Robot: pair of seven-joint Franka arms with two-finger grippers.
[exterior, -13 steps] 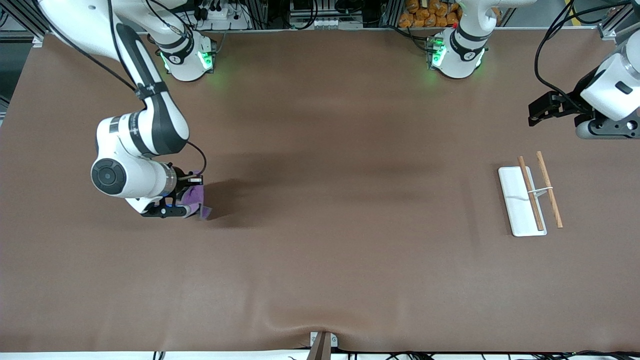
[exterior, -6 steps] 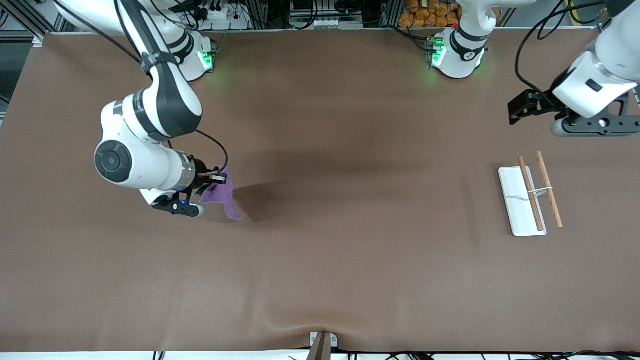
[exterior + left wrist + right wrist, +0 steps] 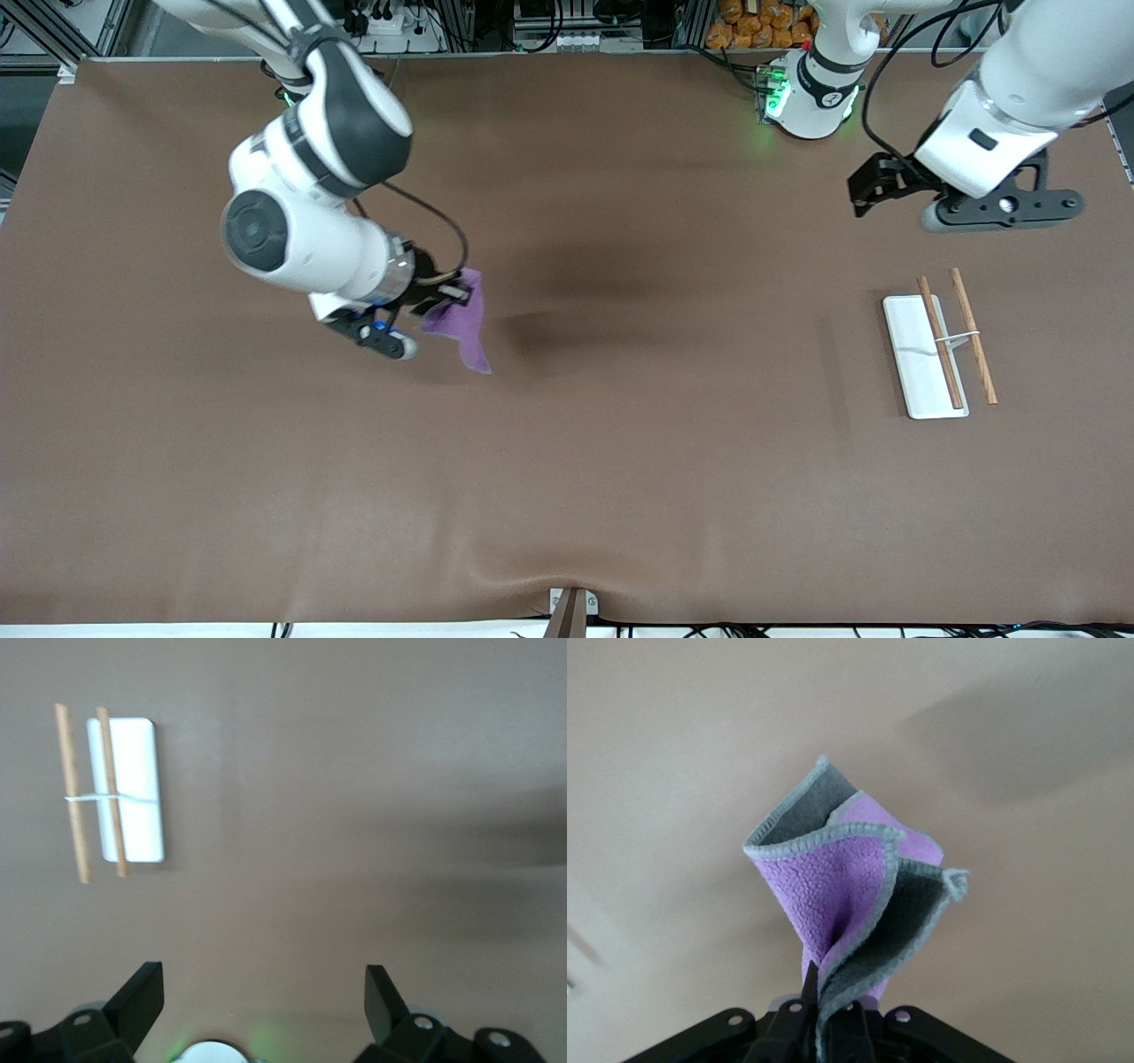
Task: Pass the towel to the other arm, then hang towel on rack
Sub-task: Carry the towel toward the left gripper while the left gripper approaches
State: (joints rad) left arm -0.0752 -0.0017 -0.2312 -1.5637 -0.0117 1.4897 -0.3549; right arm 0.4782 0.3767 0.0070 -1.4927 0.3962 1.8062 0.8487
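We had the right gripper (image 3: 436, 297) pinching the small purple cloth towel with its grey underside and edge (image 3: 461, 321), the fabric bunched between the pressed-together fingers and hanging free below them in folds (image 3: 859, 895). Over the last second it rose off the brown table (image 3: 567, 461) and travelled from the right arm's end toward the middle, so the pickup looked finished and the carry to the handover was under way.

Our left gripper (image 3: 864, 188) also shifted, swinging in from the table's edge toward the centre, and hung over bare table with its fingers (image 3: 142, 992) spread wide, seemingly ready to receive. Both grippers were well apart, so we judged the pass itself was not yet begun.

The rack, a flat white rectangular base with two thin brown wooden rods joined by a white bracket (image 3: 939, 341), lay untouched toward the left arm's end, nearer the front camera than the left gripper. Between the two grippers the table showed only open surface, leaving ample room to meet; the table's borders lay well away from the towel.
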